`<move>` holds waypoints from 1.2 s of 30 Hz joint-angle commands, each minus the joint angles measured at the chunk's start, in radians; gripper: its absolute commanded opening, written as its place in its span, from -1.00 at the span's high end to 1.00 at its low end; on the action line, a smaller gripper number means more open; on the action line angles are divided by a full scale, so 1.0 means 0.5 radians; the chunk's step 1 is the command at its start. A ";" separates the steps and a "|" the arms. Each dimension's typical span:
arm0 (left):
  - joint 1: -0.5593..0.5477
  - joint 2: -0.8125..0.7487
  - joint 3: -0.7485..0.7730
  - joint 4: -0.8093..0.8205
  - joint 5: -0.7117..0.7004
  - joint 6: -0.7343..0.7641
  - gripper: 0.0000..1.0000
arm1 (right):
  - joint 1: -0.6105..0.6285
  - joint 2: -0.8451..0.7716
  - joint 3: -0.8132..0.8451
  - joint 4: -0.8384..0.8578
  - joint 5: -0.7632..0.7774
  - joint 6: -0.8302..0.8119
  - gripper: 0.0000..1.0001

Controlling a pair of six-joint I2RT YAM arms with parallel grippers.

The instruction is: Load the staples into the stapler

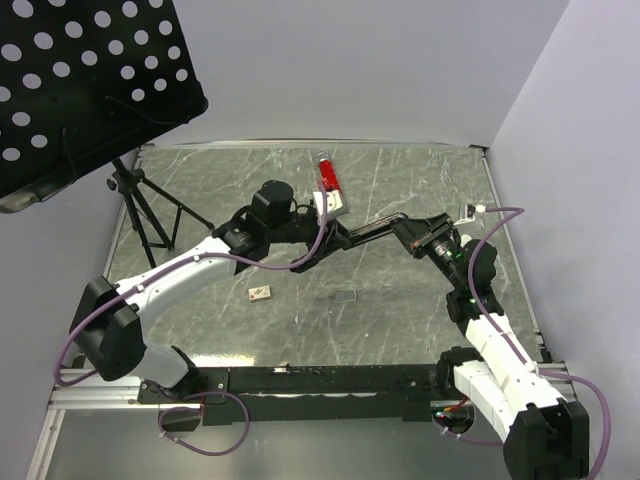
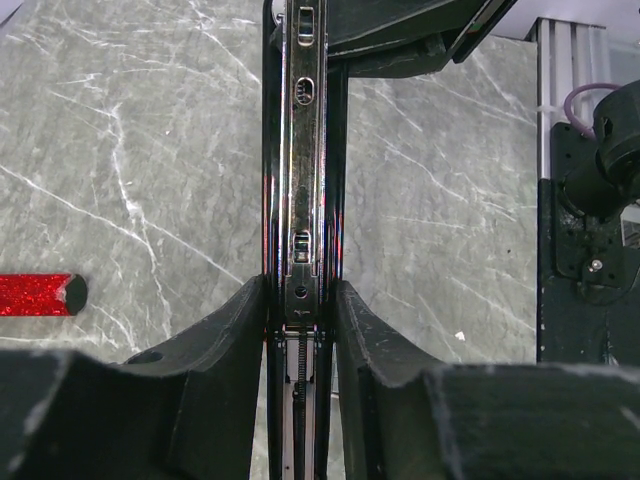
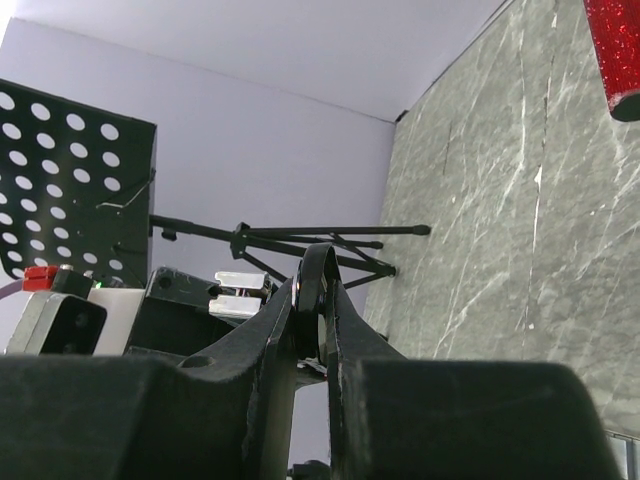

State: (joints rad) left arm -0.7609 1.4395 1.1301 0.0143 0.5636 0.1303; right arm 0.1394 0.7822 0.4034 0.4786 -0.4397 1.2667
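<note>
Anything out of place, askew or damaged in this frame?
Nothing looks damaged or spilled. The stapler is gripped by both the left gripper and the right gripper, with its metal channel exposed. The staples lie on the table, apart from a small beige box piece.

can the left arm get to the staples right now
Probably not yet: the left hand is clamped on the stapler. The staples lie uncovered close by, so once it lets go the way looks free.
</note>
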 commanded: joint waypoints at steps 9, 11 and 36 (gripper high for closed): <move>0.080 0.011 0.031 -0.179 -0.090 0.374 0.98 | 0.028 -0.015 -0.034 0.028 -0.118 -0.162 0.08; 0.126 0.041 0.035 -0.222 -0.099 0.417 0.98 | 0.028 -0.058 -0.043 -0.107 -0.093 -0.262 -0.10; 0.218 0.867 0.342 -0.645 -0.317 1.108 0.88 | 0.025 -0.187 0.147 -1.166 0.149 -1.662 -0.62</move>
State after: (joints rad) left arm -0.6533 1.8538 1.2594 -0.3355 0.3687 0.6331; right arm 0.1509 0.6327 0.4030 -0.1268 -0.2996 0.5625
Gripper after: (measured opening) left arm 0.346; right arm 0.808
